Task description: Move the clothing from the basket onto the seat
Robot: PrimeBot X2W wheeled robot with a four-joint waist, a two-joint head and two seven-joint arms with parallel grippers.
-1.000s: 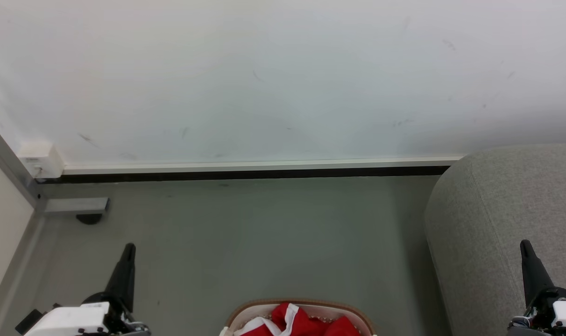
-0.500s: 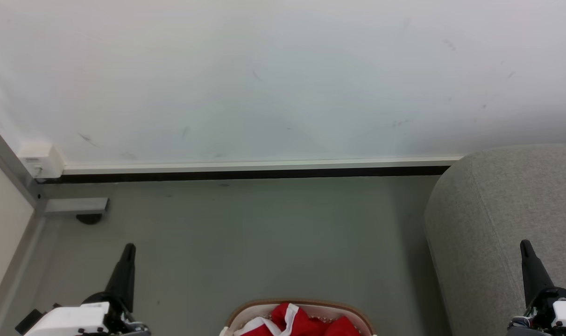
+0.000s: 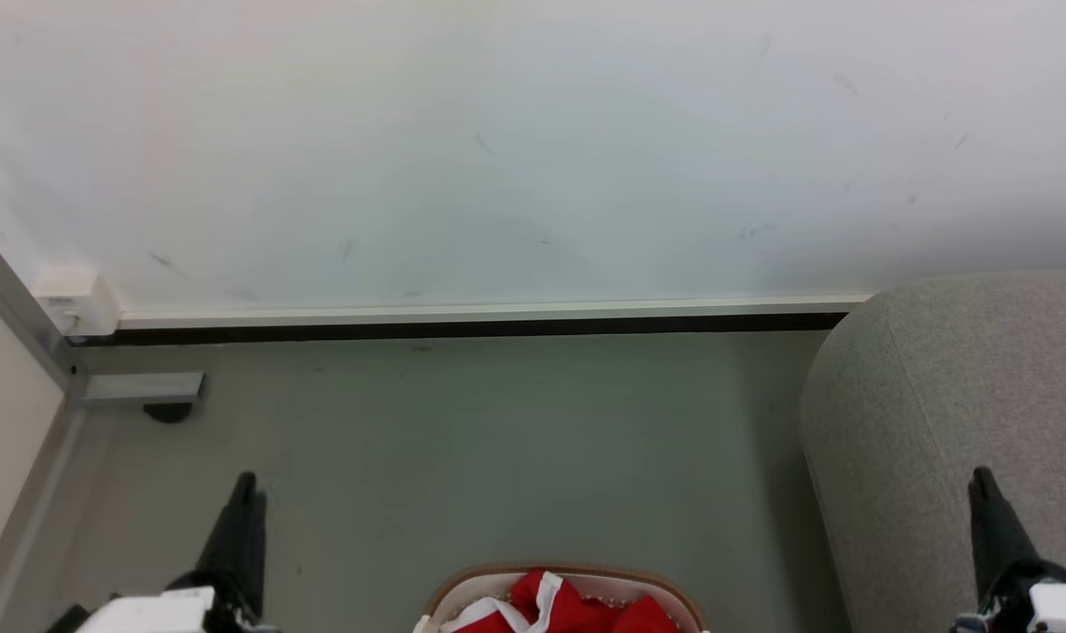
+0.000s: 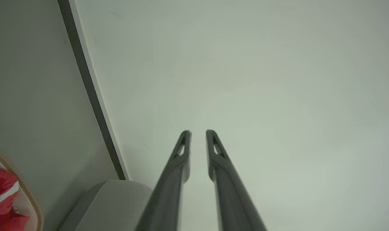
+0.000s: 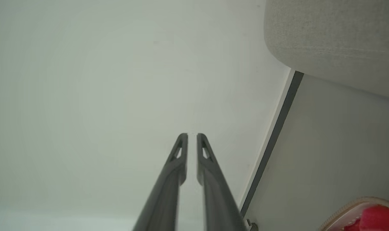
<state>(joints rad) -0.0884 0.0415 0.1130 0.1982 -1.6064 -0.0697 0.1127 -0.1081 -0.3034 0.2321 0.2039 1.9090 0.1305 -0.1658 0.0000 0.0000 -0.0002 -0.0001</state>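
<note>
The red clothing (image 3: 577, 611) with a white stripe lies bunched in the cream basket (image 3: 568, 573), which sits on the floor at the bottom middle of the head view. On the right stands the light grey seat (image 3: 955, 396). My left gripper (image 3: 244, 482) hovers left of the basket, my right gripper (image 3: 983, 476) in front of the seat; both point level at the wall and are well apart from the clothing. The left wrist view shows the left gripper (image 4: 197, 132) with fingers nearly together and nothing between them, and the clothing (image 4: 0, 192) at its lower left. The right gripper (image 5: 192, 134) looks the same.
A white wall (image 3: 533, 149) with a dark baseboard gap (image 3: 463, 330) runs across the back. A grey metal frame (image 3: 23, 316) with a white box (image 3: 77, 301) and a foot (image 3: 146, 387) stands at the left. Grey floor (image 3: 498, 440) lies between basket and wall.
Both grippers have sunk a little lower in the head view. The basket, clothing and seat have not moved.
</note>
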